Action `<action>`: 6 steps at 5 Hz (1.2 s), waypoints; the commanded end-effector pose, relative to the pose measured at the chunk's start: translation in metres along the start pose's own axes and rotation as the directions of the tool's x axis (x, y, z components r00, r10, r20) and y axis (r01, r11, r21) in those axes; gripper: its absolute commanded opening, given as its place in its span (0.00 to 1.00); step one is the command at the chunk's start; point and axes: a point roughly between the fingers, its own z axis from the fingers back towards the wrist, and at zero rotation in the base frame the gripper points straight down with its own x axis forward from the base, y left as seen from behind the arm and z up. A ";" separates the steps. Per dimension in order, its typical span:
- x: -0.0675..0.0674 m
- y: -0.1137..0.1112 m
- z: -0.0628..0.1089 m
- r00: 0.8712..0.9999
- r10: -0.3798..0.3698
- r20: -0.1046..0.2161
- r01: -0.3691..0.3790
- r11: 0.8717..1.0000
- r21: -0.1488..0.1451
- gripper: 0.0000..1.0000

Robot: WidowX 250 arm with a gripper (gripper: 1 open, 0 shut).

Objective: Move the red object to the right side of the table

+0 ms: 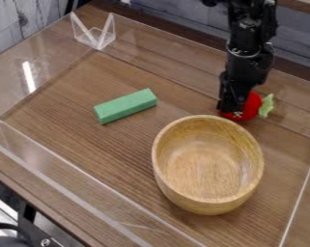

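The claw (234, 109) points down, pushing against the red object's left side — the right wall (299, 198) stands near beyond it, the bowl (208, 162) just in front, open table (67, 101) far left.

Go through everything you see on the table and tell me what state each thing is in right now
claw: pointing down, against the red object's left side
red object: resting on the table, being pushed, near the right wall, leafy tip pointing right
wooden bowl: upright, empty
green block: lying flat, untouched, left of the claw
table: wood-grain top, bordered by clear walls
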 end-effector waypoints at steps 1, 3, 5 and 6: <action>0.024 -0.003 0.017 0.997 -0.034 0.062 0.031 0.998 0.061 0.00; 0.021 -0.003 0.021 0.998 -0.022 0.061 0.018 0.998 0.054 1.00; 0.018 -0.002 0.029 0.998 -0.008 0.064 0.005 0.999 0.049 1.00; 0.016 -0.002 0.033 0.998 0.001 0.068 -0.004 0.999 0.049 1.00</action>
